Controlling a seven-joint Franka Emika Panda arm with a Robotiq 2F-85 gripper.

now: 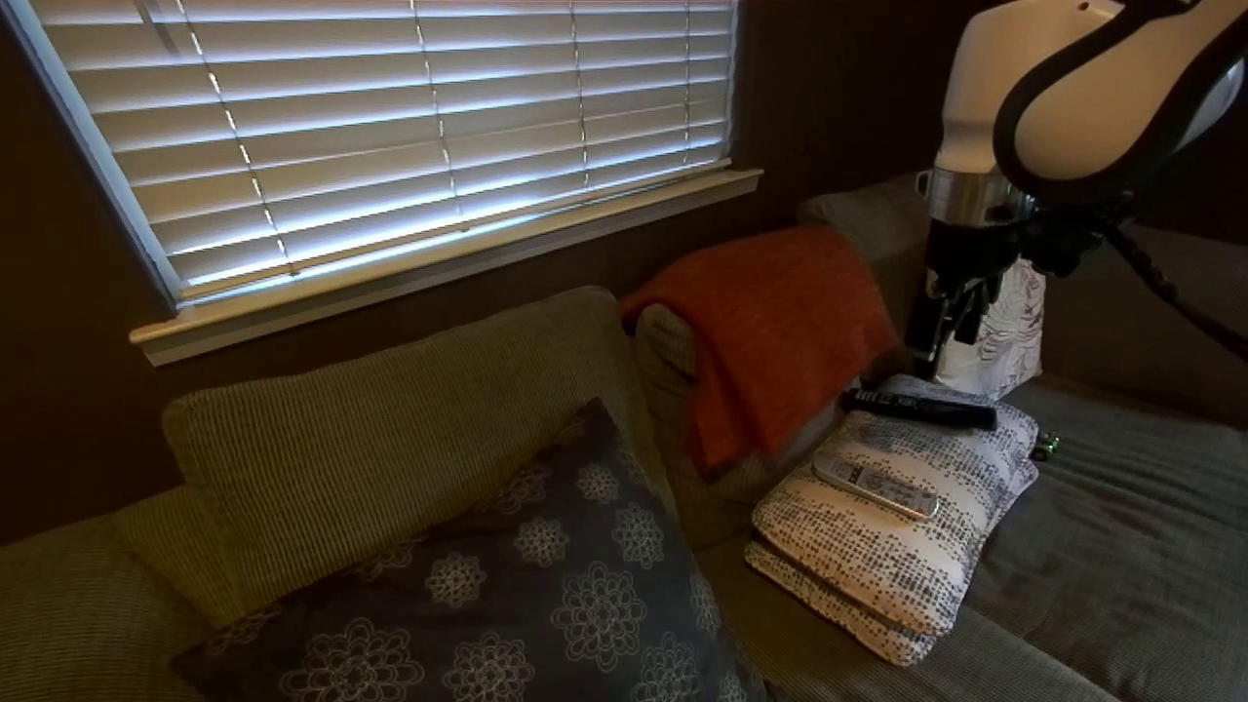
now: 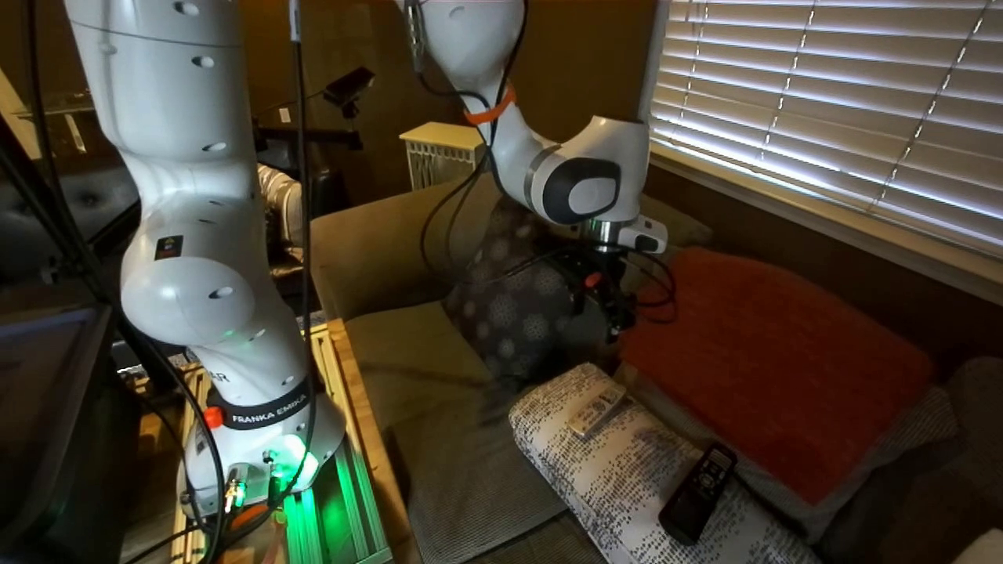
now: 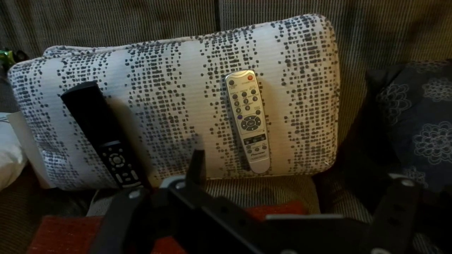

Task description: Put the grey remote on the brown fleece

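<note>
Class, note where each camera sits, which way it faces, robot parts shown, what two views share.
In an exterior view: near the flowered pillow, facing along the sofa; wrist and gripper show.
In an exterior view: near the patterned cushion, facing that pillow; base, arm, gripper show.
Wrist view: wrist-mounted, facing down at grey remote, black remote; gripper at bottom.
Both exterior views share fleece, blinds, remotes.

Home living room: ribbed couch (image 1: 419, 414), flowered cushion (image 1: 531, 600), window blinds (image 1: 507, 112)
</note>
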